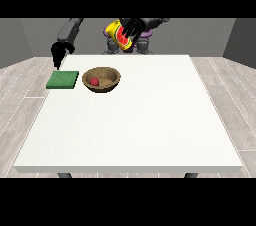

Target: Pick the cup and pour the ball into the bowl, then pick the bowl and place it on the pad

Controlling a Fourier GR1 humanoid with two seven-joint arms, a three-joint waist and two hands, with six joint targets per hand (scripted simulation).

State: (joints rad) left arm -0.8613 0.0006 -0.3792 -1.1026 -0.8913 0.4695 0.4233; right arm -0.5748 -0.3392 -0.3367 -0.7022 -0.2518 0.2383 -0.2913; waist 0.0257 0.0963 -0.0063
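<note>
Hand at the view's right (134, 28) curled round tilted cup (120, 35) above wooden bowl (101, 78), red ball (94, 81) inside bowl, green pad (63, 79) just beside bowl, other hand's (58, 53) fingers unclear

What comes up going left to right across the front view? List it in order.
Hand at the view's left → green pad → wooden bowl holding the red ball → tilted cup in the hand at the view's right.

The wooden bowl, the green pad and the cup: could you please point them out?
wooden bowl (114, 74), front view, right rim.
green pad (62, 79), front view, top face.
cup (119, 35), front view, patterned side.
</note>
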